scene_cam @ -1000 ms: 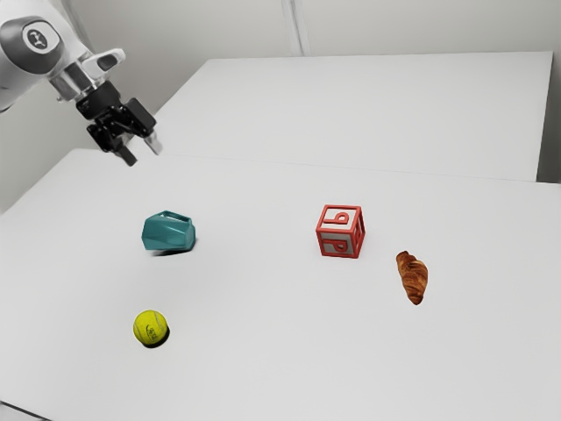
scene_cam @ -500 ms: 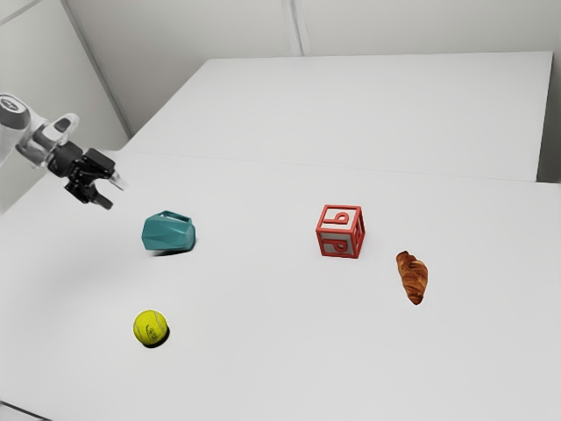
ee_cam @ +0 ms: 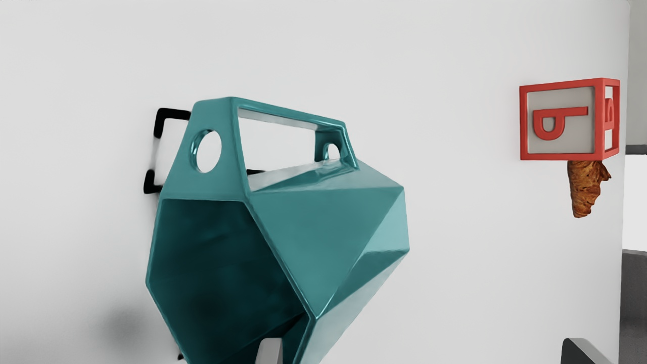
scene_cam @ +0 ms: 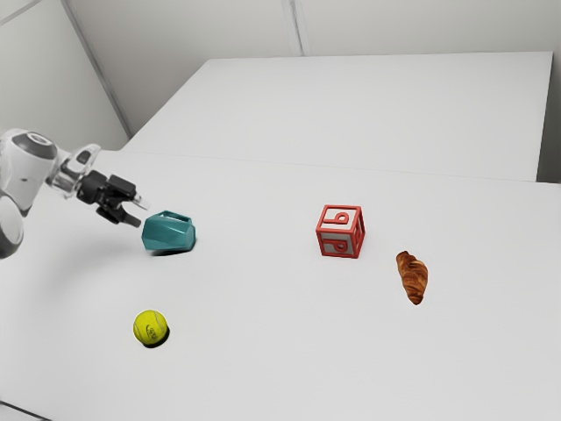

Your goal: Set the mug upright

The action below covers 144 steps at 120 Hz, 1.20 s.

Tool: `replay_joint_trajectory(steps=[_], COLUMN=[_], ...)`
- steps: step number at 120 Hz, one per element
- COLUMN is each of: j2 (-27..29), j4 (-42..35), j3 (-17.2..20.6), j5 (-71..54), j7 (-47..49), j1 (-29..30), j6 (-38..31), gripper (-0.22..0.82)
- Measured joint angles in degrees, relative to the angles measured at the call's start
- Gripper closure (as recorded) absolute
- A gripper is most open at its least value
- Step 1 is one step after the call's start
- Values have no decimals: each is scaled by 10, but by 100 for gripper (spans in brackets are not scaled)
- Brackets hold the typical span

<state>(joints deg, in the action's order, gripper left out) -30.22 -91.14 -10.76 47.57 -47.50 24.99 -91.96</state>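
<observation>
One tipped mug (scene_cam: 168,233), one ball (scene_cam: 150,328), one block (scene_cam: 340,231), one croissant (scene_cam: 412,277), one empty, widely spread tool (scene_cam: 138,213)

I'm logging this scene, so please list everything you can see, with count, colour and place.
Mug: one, teal, on its side on the table
Tennis ball: one, yellow-green, nearer the exterior camera than the mug
Letter block: one, red and pale grey, between mug and croissant
Croissant: one, brown, the exterior view's right
Black marks: several, beside the mug
Table: one, white, beneath these
Walls: pale, behind
Arm: one, white and grey, the exterior view's left
Gripper: one, black, open, by the mug
</observation>
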Motion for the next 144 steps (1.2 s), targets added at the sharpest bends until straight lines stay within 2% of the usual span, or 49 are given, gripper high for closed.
replay_joint_trajectory(steps=[36,61,71,82,101,112,124,135,144], j2=[-33,-34,-33,-29,-11,28,84,132,163], j4=[-3,-10,-10,-10,-18,-37,-58,-63,-62], j3=[16,17,18,26,33,36,42,72,81], j5=[48,59,60,61,62,61,39,-26,-90], j7=[-33,-48,-52,-56,-61,-62,-52,-26,1], j1=[0,1,0,0,-5,-13,-46,-66,-97], j6=[-11,-12,-13,-12,-9,-9,-18,-36,-53], gripper=[1,49,61,68,74,74,74,74,74])
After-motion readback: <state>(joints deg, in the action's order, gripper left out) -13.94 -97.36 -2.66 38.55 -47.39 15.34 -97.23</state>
